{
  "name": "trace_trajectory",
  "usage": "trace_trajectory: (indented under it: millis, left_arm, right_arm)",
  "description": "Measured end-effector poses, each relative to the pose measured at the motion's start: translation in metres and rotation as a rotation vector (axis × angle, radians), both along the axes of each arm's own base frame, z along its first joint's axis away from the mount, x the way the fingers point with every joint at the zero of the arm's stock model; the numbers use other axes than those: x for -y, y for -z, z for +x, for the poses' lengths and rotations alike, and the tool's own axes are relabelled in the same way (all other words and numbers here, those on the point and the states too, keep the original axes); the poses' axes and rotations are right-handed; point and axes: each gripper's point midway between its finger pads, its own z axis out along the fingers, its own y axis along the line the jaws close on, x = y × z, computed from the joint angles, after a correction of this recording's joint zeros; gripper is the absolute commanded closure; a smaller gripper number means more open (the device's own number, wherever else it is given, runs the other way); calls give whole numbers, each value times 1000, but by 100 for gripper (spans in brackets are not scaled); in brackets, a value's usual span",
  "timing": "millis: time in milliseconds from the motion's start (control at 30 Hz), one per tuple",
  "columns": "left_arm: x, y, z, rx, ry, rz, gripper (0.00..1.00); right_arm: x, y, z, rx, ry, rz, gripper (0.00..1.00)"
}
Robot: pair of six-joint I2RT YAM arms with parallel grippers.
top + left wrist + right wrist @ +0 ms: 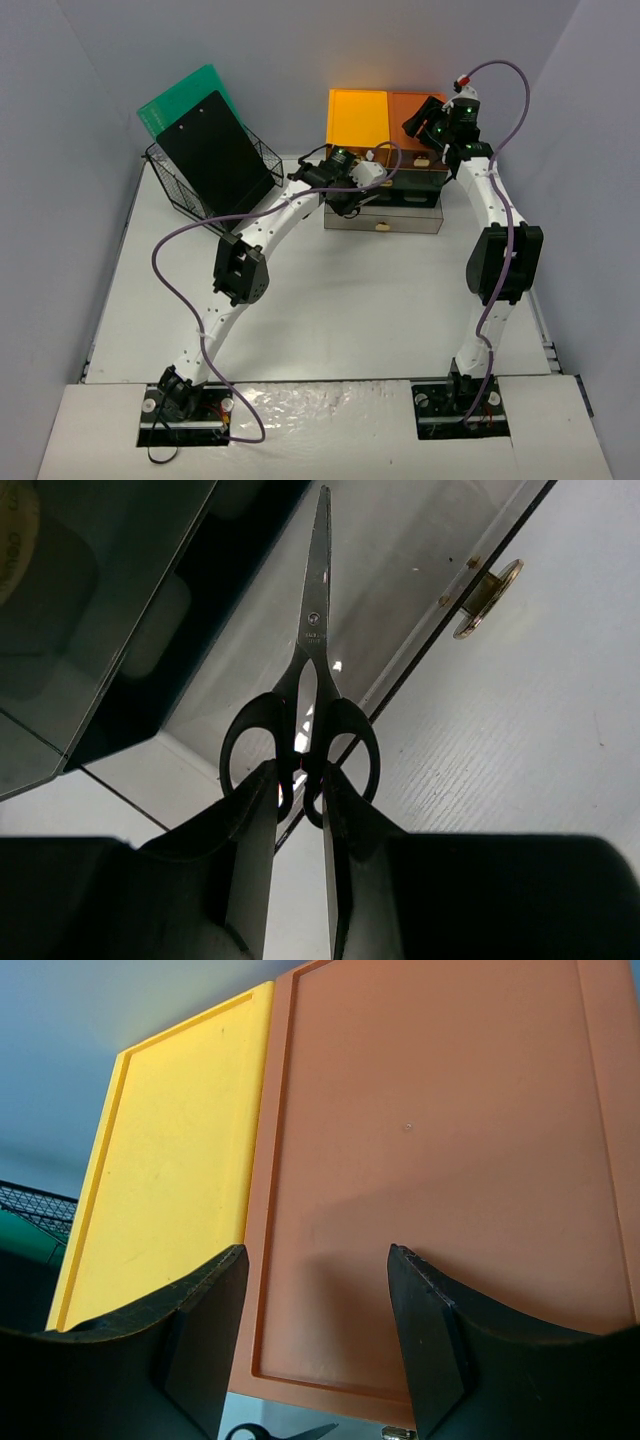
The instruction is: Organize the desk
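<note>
My left gripper (300, 775) is shut on the black handles of a pair of scissors (315, 630). Its steel blades point away over the pulled-out bottom drawer (400, 580) of the drawer unit (385, 175). In the top view the left gripper (350, 195) hangs at the unit's front left, at the back of the white desk (330, 310). My right gripper (317, 1260) stands open with nothing between its fingers, just above the unit's orange top panel (440, 1140). The right gripper (420, 118) sits at the unit's back right. The scissors (280, 1430) peek in below it.
A yellow panel (170, 1150) lies beside the orange one on the unit. The drawer front carries a brass knob (487, 598). A black wire basket (175, 190) at the back left holds a black clipboard (215, 150) and a green board (185, 100). Walls enclose the desk.
</note>
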Motion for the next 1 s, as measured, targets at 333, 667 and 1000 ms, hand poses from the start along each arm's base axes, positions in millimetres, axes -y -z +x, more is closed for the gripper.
trace_trajectory:
  millis: [333,667,1000]
  left_arm:
    - [-1,2,22,82,-59,2,100]
    - [-5,0,32,111,-104,4,100]
    - [-5,20,33,68,-156,-13,96]
  right_arm:
    - [-1,0,0,-1,-2,-14,44]
    - [-1,0,0,-6,1,-16,44]
    - [-1,1,1,-12,1,-17,44]
